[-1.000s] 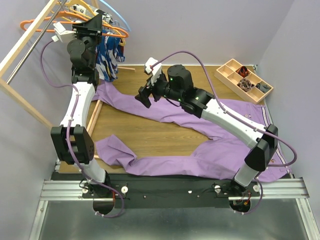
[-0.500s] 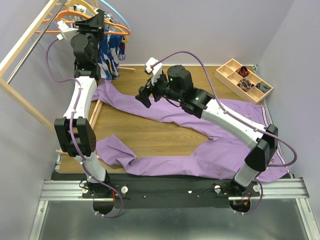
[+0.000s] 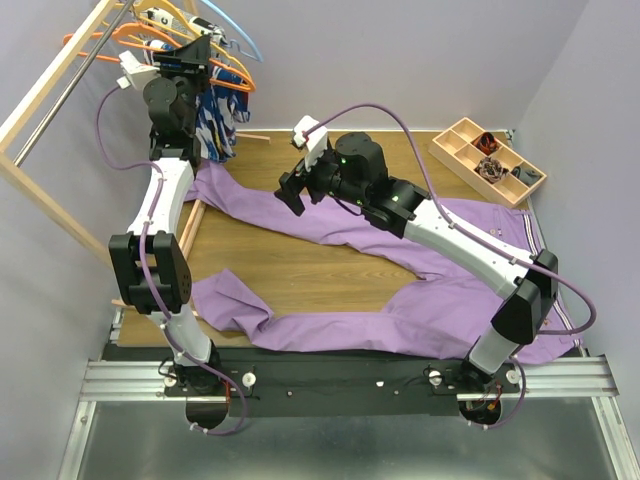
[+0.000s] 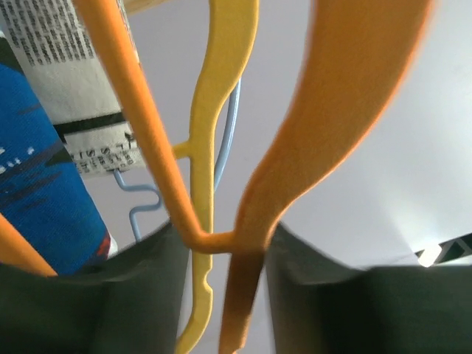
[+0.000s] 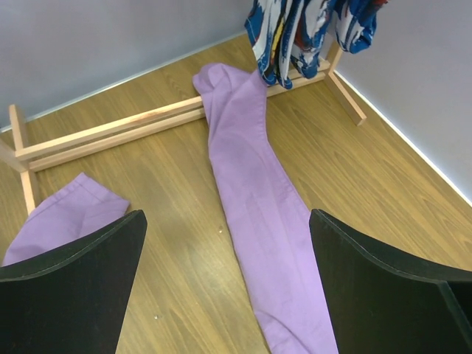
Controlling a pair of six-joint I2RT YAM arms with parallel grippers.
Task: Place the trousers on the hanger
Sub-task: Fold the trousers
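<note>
The lilac trousers (image 3: 450,290) lie spread on the wooden table, with one leg (image 5: 258,206) running toward the rack. The orange hanger (image 3: 228,72) hangs among others on the rack at the far left. My left gripper (image 3: 205,50) is raised there. In the left wrist view the hanger's bend (image 4: 251,221) shows between both dark fingers, and the gripper (image 4: 225,243) is partly open and opening. My right gripper (image 3: 293,185) hovers over the table's middle. It (image 5: 228,221) stands wide open above that trouser leg, holding nothing.
A wooden rack (image 3: 60,80) carries a blue, white and red patterned garment (image 3: 215,115), a yellow hanger (image 4: 203,147) and a light blue hanger (image 4: 225,147). Its base bar (image 5: 110,129) lies on the table. A compartment tray (image 3: 487,160) sits far right.
My left gripper has come down a little at the rack. The right arm has not moved.
</note>
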